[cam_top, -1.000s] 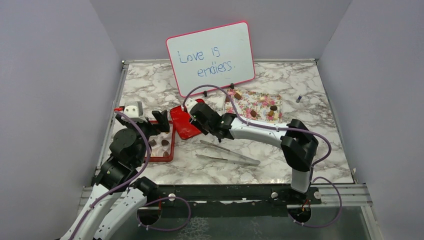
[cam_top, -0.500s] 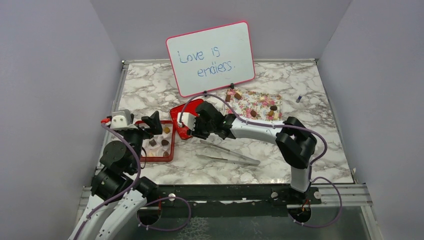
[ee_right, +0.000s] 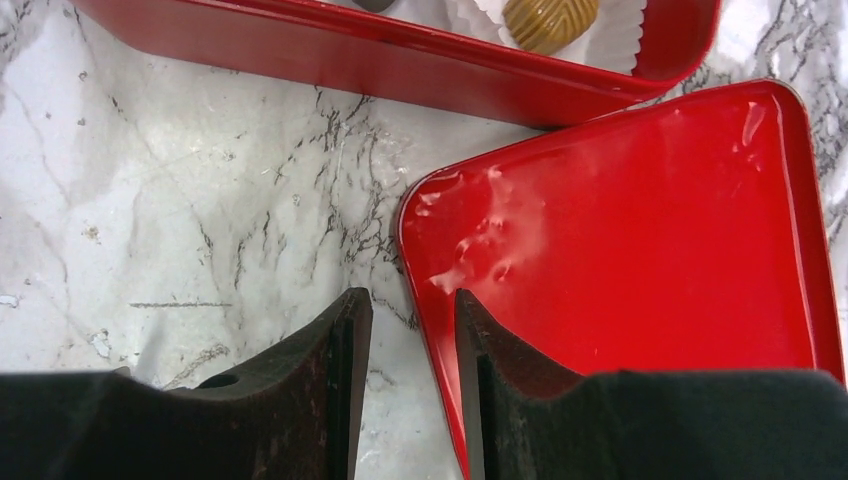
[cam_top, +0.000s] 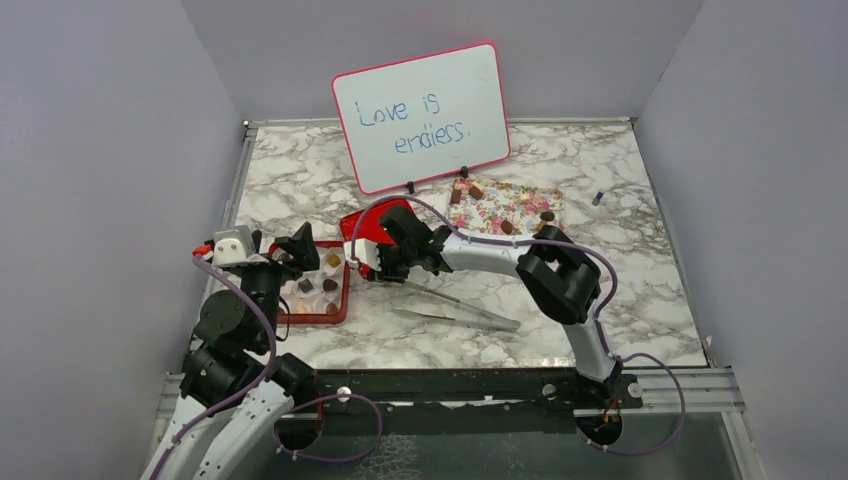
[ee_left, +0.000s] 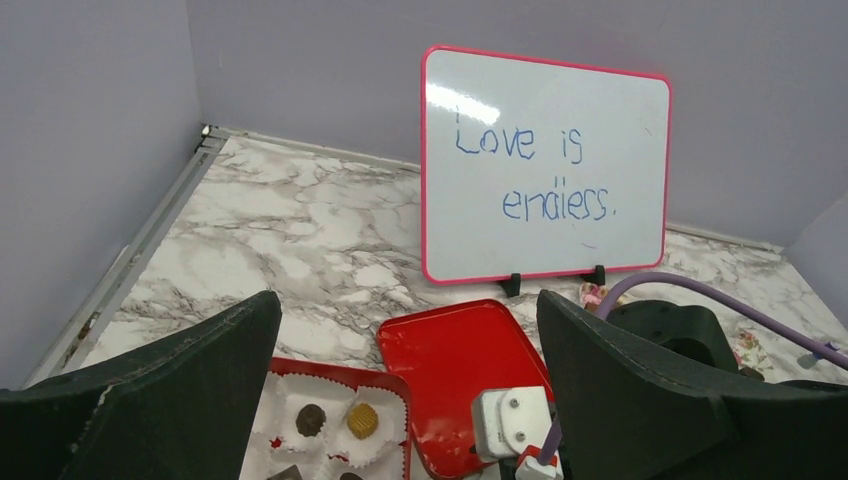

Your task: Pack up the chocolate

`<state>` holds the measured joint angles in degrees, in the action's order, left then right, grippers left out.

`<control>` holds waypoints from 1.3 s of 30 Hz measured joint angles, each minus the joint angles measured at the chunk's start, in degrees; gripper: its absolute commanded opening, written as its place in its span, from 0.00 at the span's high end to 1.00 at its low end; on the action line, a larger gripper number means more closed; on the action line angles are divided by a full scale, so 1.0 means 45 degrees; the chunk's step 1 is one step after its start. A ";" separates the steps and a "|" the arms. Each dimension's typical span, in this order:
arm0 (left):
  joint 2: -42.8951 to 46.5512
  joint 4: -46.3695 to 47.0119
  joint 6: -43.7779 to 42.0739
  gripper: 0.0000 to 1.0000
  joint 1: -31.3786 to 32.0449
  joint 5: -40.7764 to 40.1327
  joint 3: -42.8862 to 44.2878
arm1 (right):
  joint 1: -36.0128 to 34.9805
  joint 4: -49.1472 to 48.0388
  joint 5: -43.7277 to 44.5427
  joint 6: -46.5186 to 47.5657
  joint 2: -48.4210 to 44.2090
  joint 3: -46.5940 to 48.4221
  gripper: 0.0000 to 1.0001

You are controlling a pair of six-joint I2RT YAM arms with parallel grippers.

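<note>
Chocolate pieces [cam_top: 329, 285] sit in white paper cups in the red box [cam_top: 345, 290] at the left; a dark one [ee_left: 311, 419] and a gold one [ee_left: 362, 420] show in the left wrist view. More pieces [cam_top: 547, 215] lie on the flower-patterned tray [cam_top: 520, 200]. The red lid [cam_top: 378, 222] lies flat beside the box. My right gripper [ee_right: 410, 300] is narrowly open and straddles the lid's [ee_right: 650, 230] near rim, with one finger inside it and one on the marble. My left gripper [ee_left: 408, 300] is wide open and empty, raised over the box's near-left side.
A whiteboard [cam_top: 422, 115] stands at the back behind the lid. Metal tweezers [cam_top: 455, 305] lie on the marble in front of the right arm. A small dark item [cam_top: 597, 198] sits at the far right. Walls close in on both sides.
My left gripper has moved slightly left. My right gripper has slid left along the lid to its near-left rim, and the right elbow has swung left.
</note>
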<state>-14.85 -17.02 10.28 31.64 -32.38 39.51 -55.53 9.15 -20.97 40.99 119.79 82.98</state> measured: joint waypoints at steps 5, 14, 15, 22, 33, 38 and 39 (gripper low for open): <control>0.0097 0.0063 0.0000 0.01 0.0000 0.0000 -0.0063 | 0.0039 0.0238 -0.0253 0.0379 0.0719 0.0627 0.64; 0.0194 0.0578 -0.0102 0.04 0.0083 -0.0005 -0.0738 | 0.0044 0.0957 -0.0593 0.1015 0.1773 0.2239 0.85; 0.0194 0.0583 -0.0102 0.04 0.0112 -0.0010 -0.0826 | 0.0044 0.1049 -0.0641 0.1069 0.1821 0.2336 0.89; 0.0287 0.0631 -0.0136 0.05 0.0335 0.0019 -0.0957 | 0.0107 0.1224 -0.1224 0.1146 0.1807 0.2307 0.99; 0.0325 0.1069 -0.1710 0.06 0.0636 0.1457 -0.1195 | 0.0112 0.1399 -0.1370 0.0933 -0.0753 0.0714 0.99; 0.0248 0.1098 -0.3167 0.15 0.0670 0.2822 -0.1579 | 0.0107 0.1326 -0.1370 0.0860 -0.2346 0.0126 0.99; 0.0219 0.1088 -0.3415 0.17 0.0670 0.3104 -0.1656 | 0.0107 0.1326 -0.1370 0.0831 -0.2569 0.0019 0.99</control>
<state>-13.87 -12.12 -5.08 34.65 -18.41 32.05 -55.05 15.11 -27.14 44.73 108.22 83.07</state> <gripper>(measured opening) 0.897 0.016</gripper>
